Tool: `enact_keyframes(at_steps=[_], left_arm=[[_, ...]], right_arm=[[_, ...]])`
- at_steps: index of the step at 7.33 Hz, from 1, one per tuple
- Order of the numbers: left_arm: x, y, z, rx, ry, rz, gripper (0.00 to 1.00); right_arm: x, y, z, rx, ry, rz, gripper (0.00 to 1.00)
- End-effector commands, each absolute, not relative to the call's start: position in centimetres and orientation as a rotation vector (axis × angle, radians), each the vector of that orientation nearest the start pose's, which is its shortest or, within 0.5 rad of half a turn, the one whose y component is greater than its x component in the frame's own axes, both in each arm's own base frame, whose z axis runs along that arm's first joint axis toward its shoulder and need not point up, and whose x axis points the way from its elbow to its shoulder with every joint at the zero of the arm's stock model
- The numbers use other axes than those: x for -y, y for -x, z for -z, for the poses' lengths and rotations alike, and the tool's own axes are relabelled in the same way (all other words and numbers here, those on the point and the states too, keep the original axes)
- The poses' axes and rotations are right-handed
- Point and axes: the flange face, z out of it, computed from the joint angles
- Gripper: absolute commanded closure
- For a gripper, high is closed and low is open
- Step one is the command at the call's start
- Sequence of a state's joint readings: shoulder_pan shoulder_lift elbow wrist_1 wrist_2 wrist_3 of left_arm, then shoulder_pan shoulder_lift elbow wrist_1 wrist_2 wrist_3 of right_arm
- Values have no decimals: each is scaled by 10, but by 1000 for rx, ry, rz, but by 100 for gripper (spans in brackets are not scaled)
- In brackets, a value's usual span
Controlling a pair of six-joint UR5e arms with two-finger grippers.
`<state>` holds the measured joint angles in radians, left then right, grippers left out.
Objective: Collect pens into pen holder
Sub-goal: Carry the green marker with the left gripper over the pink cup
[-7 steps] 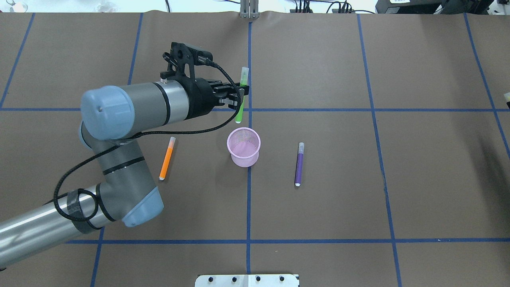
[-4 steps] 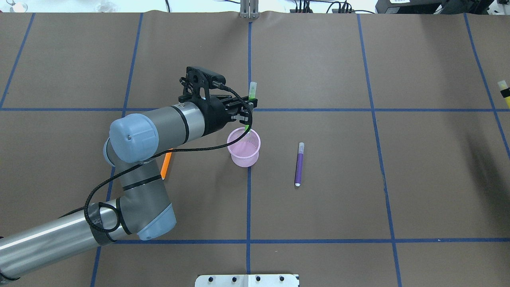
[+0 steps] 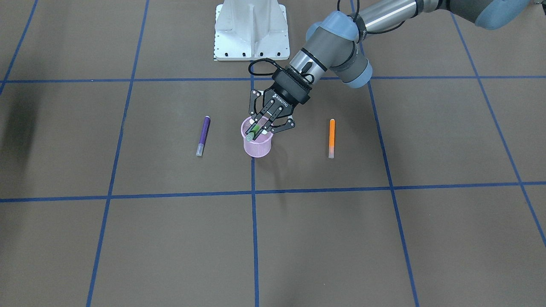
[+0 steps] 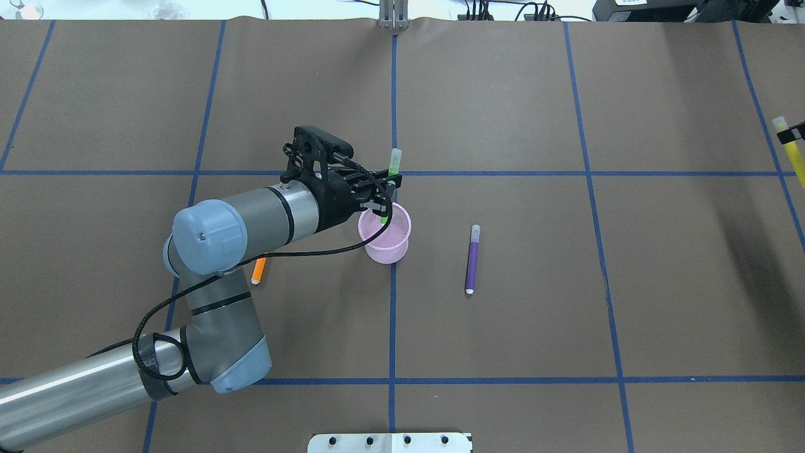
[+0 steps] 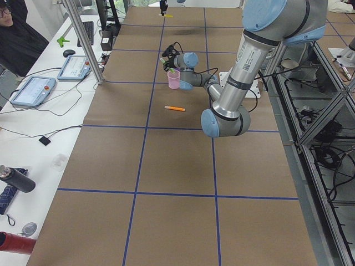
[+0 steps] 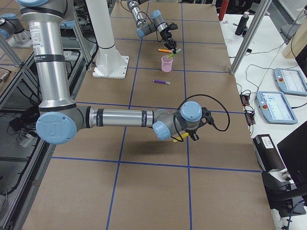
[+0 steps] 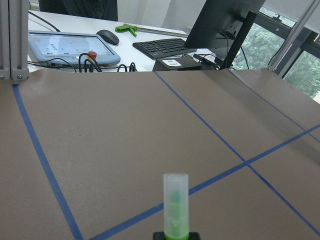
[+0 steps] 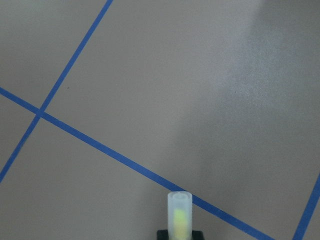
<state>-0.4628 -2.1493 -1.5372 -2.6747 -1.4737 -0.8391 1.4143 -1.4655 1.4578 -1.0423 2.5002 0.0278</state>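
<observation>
**We have the green pen at the holder's mouth, first of the pens to go in.**

Over the table (image 4: pixel 566 314), our left gripper (image 4: pixel 385 189) is clamped on the green pen (image 4: pixel 394 161), which is tilted cap-up with its lower end inside the holder's (image 4: pixel 385 245) rim. Next, we judge, the jaws must part to let it drop without nudging the holder. The orange pen (image 3: pixel 332 136) and purple pen (image 4: pixel 471 258) lie flat either side. Our right gripper (image 4: pixel 790 133), far off, clamps a yellow pen (image 8: pixel 179 212).

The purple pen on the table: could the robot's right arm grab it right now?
Probably not yet. The purple pen lies in the open, but that arm's jaws are shut on a yellow pen.
</observation>
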Motion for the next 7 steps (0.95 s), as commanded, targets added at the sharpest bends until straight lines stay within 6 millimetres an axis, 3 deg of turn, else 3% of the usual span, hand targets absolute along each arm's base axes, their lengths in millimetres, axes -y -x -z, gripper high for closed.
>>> enact_keyframes(at_steps=[1,5,6,7], left_arm=[[408,-534,-219,-1327,-974,-149,100],[394,-551,-225,-1297,-986,-117,100],[392,-553,-222,-1300,-992,-106,79],[392,-554,-217,-1306,-992,-108,47]], right_arm=[[557,34,-584,952,-412,366,100],[562,35,-574,953,-427,374,100],[562,35,-574,953,-427,374,100],[562,35,-573,953,-429,375,100]])
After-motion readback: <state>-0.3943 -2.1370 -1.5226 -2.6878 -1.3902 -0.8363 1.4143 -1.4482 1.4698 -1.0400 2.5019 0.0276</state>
